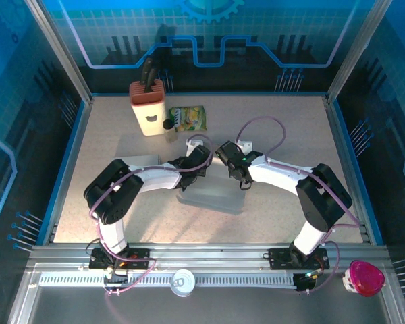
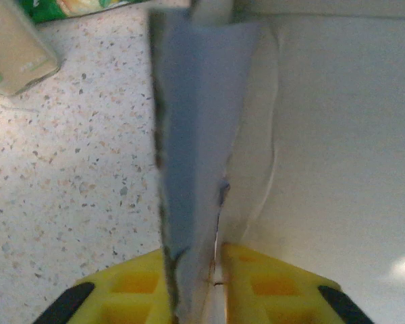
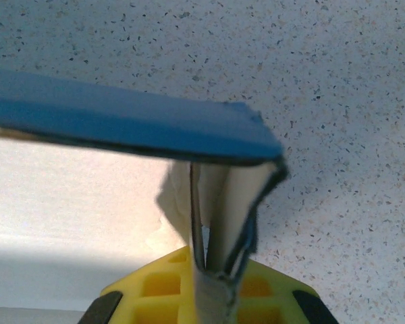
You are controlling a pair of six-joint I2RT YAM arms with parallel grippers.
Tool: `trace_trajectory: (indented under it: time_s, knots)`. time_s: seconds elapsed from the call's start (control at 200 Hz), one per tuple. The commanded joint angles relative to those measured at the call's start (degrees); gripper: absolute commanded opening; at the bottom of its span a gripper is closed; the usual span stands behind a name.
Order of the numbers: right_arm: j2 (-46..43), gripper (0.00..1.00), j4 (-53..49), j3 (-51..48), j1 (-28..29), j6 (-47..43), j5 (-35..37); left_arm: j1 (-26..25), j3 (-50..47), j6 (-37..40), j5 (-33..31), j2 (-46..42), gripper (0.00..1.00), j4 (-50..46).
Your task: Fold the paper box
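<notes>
Your left tool point(image 2: 192, 297) is slightly open around a grey flap of the paper box point(image 1: 211, 197); your right tool point(image 3: 212, 278) pinches its folded corner. Box lies mid bench point(image 1: 290, 135). Knife block point(image 1: 147, 108) and green snack bag point(image 1: 187, 119) sit at the back, a little left of centre, side by side. Both arms bend inward, wrists close together.

Both arms are mounted at the near edge of the table point(image 1: 290, 121). Each is raised from its base to a bent elbow, with the forearm turned inward toward the table's middle. The left arm point(image 1: 115, 192) is angled to the right and the right arm point(image 1: 320, 196) to the left, so that the wrists are set near each other, just apart. The left gripper point(image 1: 200, 160) point(image 2: 192, 260) is slightly open around an upright flap of the paper box point(image 1: 209, 199), which stands between its yellow fingers point(image 2: 131, 283). The right gripper point(image 1: 224, 152) point(image 3: 206, 260) is clamped tight on another folded flap, held between its fingers point(image 3: 162, 283).
</notes>
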Motion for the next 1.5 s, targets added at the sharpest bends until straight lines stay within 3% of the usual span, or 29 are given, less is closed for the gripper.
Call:
trace_trajectory:
  time_s: [0.0, 0.09, 0.22, 0.41, 0.625, 0.995, 1.261, 1.496]
  knots:
    - [1.5, 0.00, -1.9, 1.2, 0.2, -0.5, -2.1, 0.6, 0.3, 1.8, 4.2, -3.7, 0.35, 1.9]
    - [1.7, 0.00, -2.2, 1.5, 0.1, -0.4, -2.3, 1.3, 0.2, 2.9, 7.2, -5.5, 0.47, 1.6]
    - [1.8, 0.00, -2.6, 1.6, -0.1, -0.2, -2.4, 2.6, 1.8, 4.5, 11.0, -6.2, 0.53, -1.0]
    - [1.9, 0.00, -3.2, 1.9, -0.7, -0.1, -2.8, 4.1, 3.2, 5.0, 10.7, -5.7, 0.53, -5.9]
    - [2.3, 0.00, -3.8, 2.2, -1.3, 0.0, -3.3, 4.1, -0.2, 5.0, 10.1, -9.3, 0.54, -4.8]
    - [6.3, 0.00, -16.7, 6.3, -4.2, 10.0, -0.7, 3.1, -5.1, -2.8, 13.4, -23.8, 0.54, -8.5]
    - [9.6, 0.00, -22.3, 8.3, -11.6, 16.3, -7.6, 1.3, -4.3, -5.6, 15.3, -35.1, 0.53, -20.3]
    - [10.1, 0.00, -25.2, 5.5, -19.7, 25.5, -19.5, -2.9, -4.4, -6.7, 17.5, -40.9, 0.50, -28.6]
